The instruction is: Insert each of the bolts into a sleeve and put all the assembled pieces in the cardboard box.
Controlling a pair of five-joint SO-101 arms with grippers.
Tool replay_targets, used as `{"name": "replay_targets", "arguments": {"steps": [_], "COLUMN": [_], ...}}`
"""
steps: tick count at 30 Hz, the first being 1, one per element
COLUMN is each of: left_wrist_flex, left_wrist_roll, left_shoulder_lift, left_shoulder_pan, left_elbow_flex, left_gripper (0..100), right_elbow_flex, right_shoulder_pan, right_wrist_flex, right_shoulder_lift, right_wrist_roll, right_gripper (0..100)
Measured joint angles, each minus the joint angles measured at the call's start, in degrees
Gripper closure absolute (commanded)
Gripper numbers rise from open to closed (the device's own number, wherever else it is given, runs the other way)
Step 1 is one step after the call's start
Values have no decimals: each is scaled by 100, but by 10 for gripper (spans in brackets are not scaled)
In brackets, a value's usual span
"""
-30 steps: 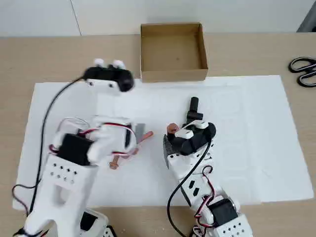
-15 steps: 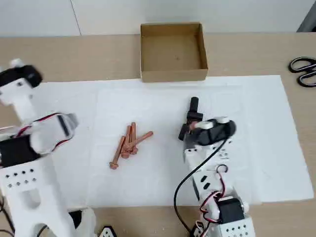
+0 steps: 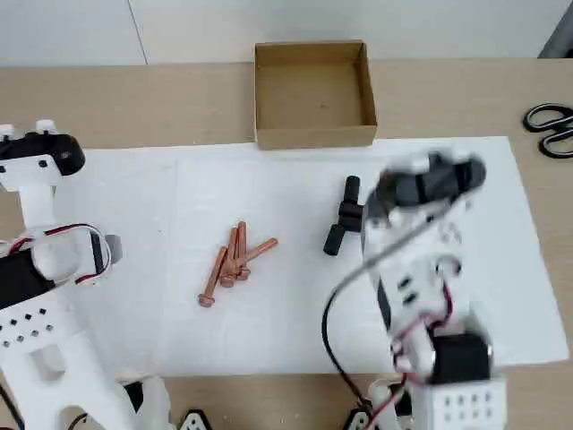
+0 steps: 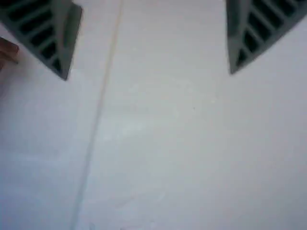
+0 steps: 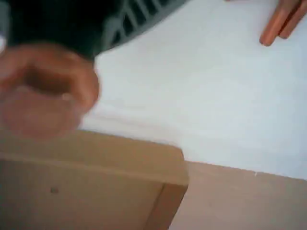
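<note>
- Bolts (image 3: 235, 262): we see a loose copper bunch lying mid-sheet, touching each other and well apart from the box.
- Sleeves (image 3: 347, 213): black ones in a little clump on the sheet, between the bolts and the right arm (image 3: 430, 269), just beside that arm.
- Box (image 3: 313, 136): sits open side up on the bare surface (image 3: 134, 107), right at the far edge of the white sheet (image 3: 466, 305).
- Left gripper (image 4: 146, 72): wide open, fingers far apart over plain sheet. From above we find the left arm (image 3: 40, 269) out at the left edge of the sheet, well away from the bolts.
- Right gripper (image 5: 67, 57): looks to us like it's clamped on a single bolt (image 5: 45, 91). That's a copper blob right up against the ribbed finger (image 5: 129, 19), and it's so blurred we can't tell if a sleeve is on it.
- That same wrist view has a corner of the box close by the held bolt, with the ends of the bunch farther off on the sheet.
- From above, the right arm is over the right half of the sheet, its head not far from the box.
- Scissors (image 3: 551, 127): on the bare surface at the far right, off the sheet.
</note>
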State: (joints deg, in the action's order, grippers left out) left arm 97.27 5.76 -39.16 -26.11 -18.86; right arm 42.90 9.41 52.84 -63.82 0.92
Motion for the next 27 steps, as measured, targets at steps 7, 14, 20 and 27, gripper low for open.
{"name": "replay_targets", "arguments": {"steps": [7,14,20,27], "left_wrist_flex": [0,0,0,0], "left_wrist_roll": [0,0,-26,-9], "left_shoulder_lift": [-9,-9,-9,-9], "left_shoulder_pan": [9,0,0,0], "left_elbow_flex": [-193,-527,-659,-659], "left_gripper": [795,796,796,796], "right_elbow_flex": [-2347,-4185,-5565,-6840], "right_shoulder_pan": [-18,-18,-18,0], "right_wrist_flex": [-1081,-2453,-3174,-3543], "right_shoulder_lift": [3200,6338,8404,10101], "right_wrist_roll": [0,-18,-18,-18], "right_gripper": [995,995,995,995]}}
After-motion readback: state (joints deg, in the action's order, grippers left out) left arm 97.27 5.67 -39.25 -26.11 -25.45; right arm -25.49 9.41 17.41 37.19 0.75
